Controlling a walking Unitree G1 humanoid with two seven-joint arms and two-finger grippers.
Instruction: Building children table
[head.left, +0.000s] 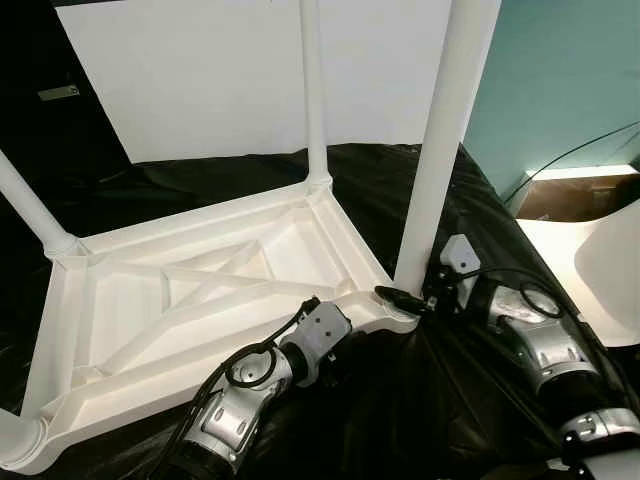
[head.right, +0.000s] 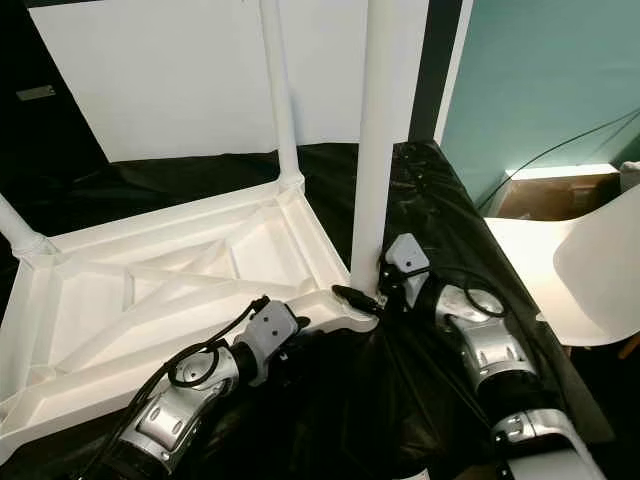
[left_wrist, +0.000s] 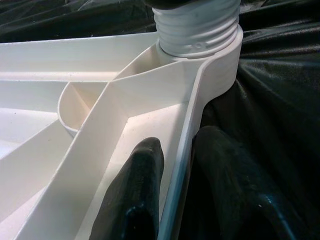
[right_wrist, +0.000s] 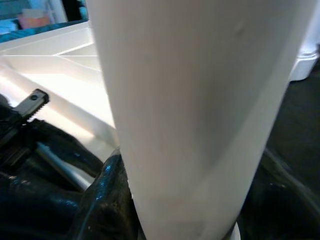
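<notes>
The tall white plastic leg (head.left: 440, 150) at the near right corner of the upturned white plastic tabletop (head.left: 200, 300) runs out past the picture's top edge; so does the slimmer far leg (head.left: 313, 90); the left leg (head.left: 25, 205) is cut by the left edge; the right gripper (head.left: 400, 297) is in view just right of the near leg's base, its grip unclear; the right wrist view is blurred.

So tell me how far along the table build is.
Done: the upside-down tabletop carries legs at all four corners. In hand: the left end effector pinches the tabletop's rim, one finger on each side, while the right end effector works at the base of the near leg, threads still showing. Left: seating it, flipping the table.
</notes>
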